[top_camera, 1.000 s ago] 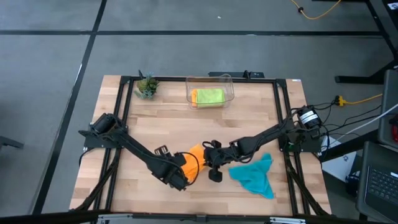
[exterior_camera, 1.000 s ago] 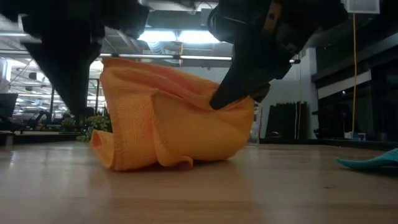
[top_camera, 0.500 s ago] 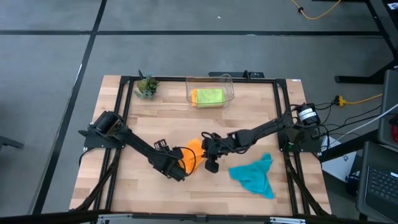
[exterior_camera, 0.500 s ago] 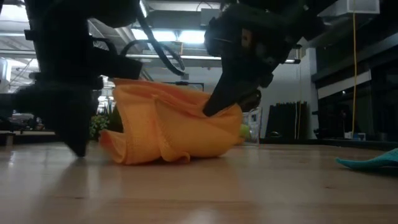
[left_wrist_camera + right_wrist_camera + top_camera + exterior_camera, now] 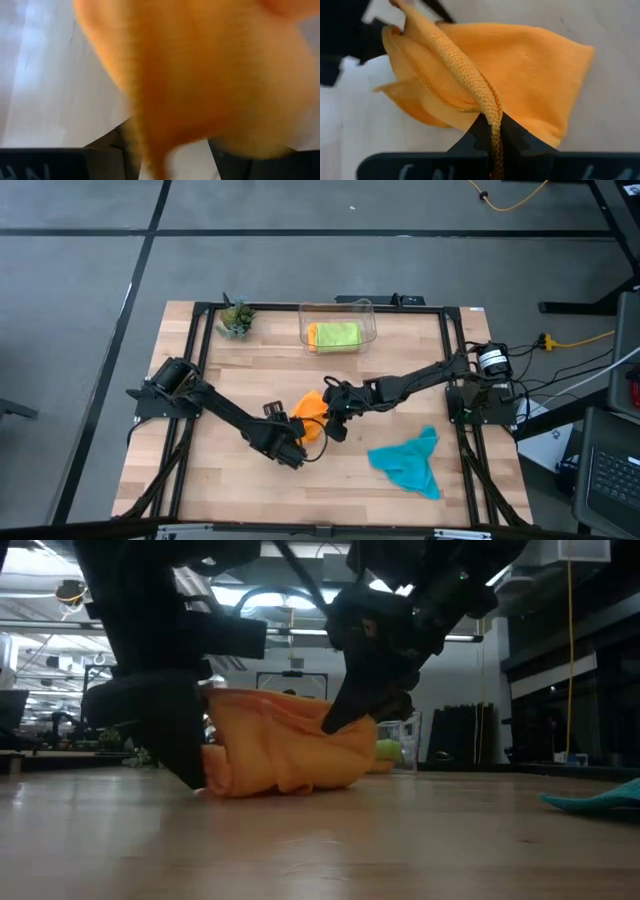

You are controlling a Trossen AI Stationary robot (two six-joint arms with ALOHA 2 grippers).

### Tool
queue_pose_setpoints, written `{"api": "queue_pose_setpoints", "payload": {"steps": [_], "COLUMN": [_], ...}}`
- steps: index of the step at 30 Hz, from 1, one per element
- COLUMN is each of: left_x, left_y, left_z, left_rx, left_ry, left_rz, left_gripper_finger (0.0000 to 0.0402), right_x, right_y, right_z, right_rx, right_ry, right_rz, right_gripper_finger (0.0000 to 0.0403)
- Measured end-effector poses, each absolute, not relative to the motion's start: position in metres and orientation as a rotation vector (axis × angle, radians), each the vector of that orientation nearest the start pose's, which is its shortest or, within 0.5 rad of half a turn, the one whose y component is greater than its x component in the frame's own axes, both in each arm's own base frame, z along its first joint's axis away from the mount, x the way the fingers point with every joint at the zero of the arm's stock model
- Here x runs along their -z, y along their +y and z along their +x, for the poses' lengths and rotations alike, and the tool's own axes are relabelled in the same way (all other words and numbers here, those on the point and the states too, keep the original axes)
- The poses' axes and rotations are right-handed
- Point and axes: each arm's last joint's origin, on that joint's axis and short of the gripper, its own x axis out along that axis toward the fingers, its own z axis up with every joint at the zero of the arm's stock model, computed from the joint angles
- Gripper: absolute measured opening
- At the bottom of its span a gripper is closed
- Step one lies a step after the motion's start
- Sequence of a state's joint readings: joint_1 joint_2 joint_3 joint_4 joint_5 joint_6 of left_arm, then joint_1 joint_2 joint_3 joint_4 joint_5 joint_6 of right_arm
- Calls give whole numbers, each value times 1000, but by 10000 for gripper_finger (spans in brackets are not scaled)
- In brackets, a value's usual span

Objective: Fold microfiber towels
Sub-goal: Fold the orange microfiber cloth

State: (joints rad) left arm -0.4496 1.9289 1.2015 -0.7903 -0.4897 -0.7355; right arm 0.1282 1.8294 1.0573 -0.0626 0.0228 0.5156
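A crumpled orange towel lies bunched on the wooden table near its middle. My right gripper comes in from the table's right and is shut on it. My left gripper stands at the towel's near left end, low over the table and open. In the left wrist view the blurred cloth fills the picture and hangs down between its fingers. A teal towel lies crumpled at the near right, and no gripper touches it. My left gripper has the towel's left end right beside one dark finger; I cannot tell whether it touches. My right gripper pinches a bunched, hemmed edge of the towel between its two fingers, several layers together. It slants down from the table's right. That edge is raised, and the towel's lower folds rest on the table.
At the far edge stands a clear bin with a lime green towel and a bit of orange cloth in it. A small potted plant is at the far left. Black frame rails line the table's sides.
My right gripper has gone toward the table's far edge, dragging the orange towel along the table; the towel now sits lower and more bunched. My left gripper has come down and rolled, closing in on the towel's left end, its fingers still apart.
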Motion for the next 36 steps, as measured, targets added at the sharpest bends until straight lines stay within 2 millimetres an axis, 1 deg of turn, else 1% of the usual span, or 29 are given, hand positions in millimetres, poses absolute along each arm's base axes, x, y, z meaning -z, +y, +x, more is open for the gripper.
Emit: {"api": "queue_pose_setpoints", "payload": {"steps": [7, 12, 17, 23, 28, 30, 31, 33, 36], "left_x": [-139, -139, -140, -140, -141, -146, -151, -166, -185], "left_y": [-136, -140, -142, -145, -152, -157, -159, -164, -166], "left_z": [314, 316, 320, 322, 323, 324, 325, 331, 338], "left_rx": [-489, -448, -434, -419, -389, -380, -371, -367, -423], "left_ry": [1216, 1213, 1176, 1155, 1117, 1094, 1074, 1002, 884], "left_rz": [55, 3, -26, -40, -50, -41, -32, 3, 111], "left_gripper_finger": [189, 189, 189, 189, 189, 189, 189, 186, 181], "right_x": [-157, -156, -152, -139, -129, -126, -125, -122, -122], "right_y": [33, 18, 6, 1, 1, 1, 1, 1, 1], "right_z": [365, 367, 368, 375, 381, 381, 381, 381, 381], "right_rx": [173, 234, 315, 373, 361, 361, 363, 370, 369], "right_ry": [867, 853, 836, 789, 776, 783, 791, 794, 792], "right_rz": [461, 510, 504, 440, 409, 411, 413, 428, 431], "right_gripper_finger": [15, 48, 79, 93, 94, 93, 93, 92, 93]}}
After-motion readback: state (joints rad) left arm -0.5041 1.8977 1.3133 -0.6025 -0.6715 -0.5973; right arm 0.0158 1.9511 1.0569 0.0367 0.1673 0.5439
